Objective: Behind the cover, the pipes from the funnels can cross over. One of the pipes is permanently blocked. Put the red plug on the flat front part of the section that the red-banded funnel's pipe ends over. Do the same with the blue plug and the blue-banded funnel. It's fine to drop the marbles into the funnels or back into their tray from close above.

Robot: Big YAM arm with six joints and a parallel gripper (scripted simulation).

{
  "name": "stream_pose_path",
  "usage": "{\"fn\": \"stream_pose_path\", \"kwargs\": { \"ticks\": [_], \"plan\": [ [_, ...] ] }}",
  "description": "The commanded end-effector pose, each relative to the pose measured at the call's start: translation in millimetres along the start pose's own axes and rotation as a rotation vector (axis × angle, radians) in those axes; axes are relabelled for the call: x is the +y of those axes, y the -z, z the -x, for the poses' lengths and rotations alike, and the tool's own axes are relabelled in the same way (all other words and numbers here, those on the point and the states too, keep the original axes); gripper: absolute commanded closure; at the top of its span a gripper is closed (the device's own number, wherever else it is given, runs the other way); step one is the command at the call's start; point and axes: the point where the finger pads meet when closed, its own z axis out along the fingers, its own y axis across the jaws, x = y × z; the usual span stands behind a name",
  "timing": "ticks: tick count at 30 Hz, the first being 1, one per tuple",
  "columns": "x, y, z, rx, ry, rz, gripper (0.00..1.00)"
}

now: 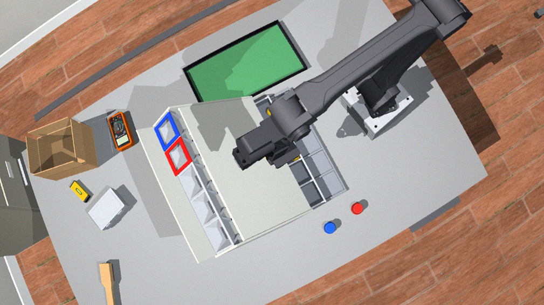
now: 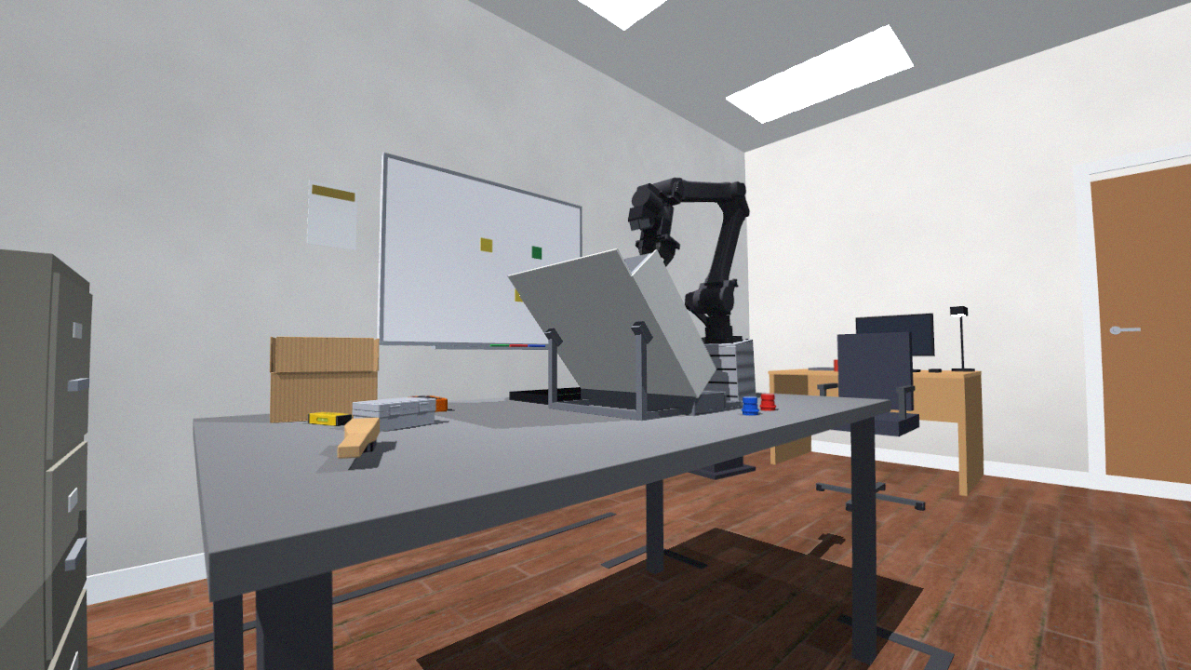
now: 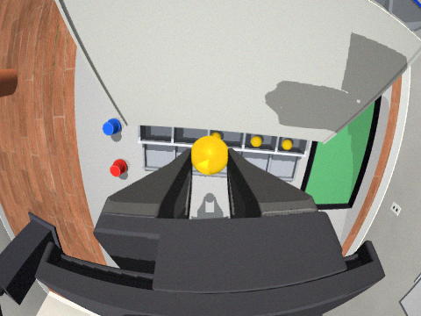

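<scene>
My gripper [image 3: 210,156] [image 2: 666,247] is shut on a yellow marble [image 3: 210,154] and hangs high above the lower edge of the tilted grey cover [image 1: 230,183] [image 3: 210,57] [image 2: 599,320], over the row of grey sections [image 1: 323,179] [image 3: 160,155]. Three more yellow marbles [image 3: 256,140] lie in the back parts of the sections. The blue-banded funnel [image 1: 166,130] and the red-banded funnel [image 1: 178,156] sit at the cover's top end. The red plug [image 1: 356,208] [image 3: 118,168] [image 2: 768,401] and the blue plug [image 1: 330,227] [image 3: 111,126] [image 2: 750,404] stand on the table beside the sections.
A green marble tray [image 1: 249,64] [image 3: 338,171] lies behind the cover. The arm's base [image 1: 376,114] stands at the right. A cardboard box [image 1: 62,147], multimeter [image 1: 121,130], white case [image 1: 107,208], yellow level [image 1: 80,189] and wooden brush [image 1: 109,286] lie left of the funnels.
</scene>
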Motion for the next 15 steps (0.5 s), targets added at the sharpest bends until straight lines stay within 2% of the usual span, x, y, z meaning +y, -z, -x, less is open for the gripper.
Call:
{"fn": "stream_pose_path", "kwargs": {
  "ticks": [1, 10, 15],
  "plan": [
    [28, 31.8, 40, -0.103, -0.057, 0.000, 1.00],
    [93, 54.1, 67, -0.161, -0.069, -0.032, 1.00],
    [96, 55.2, 68, -0.165, -0.072, -0.032, 1.00]
  ]
}}
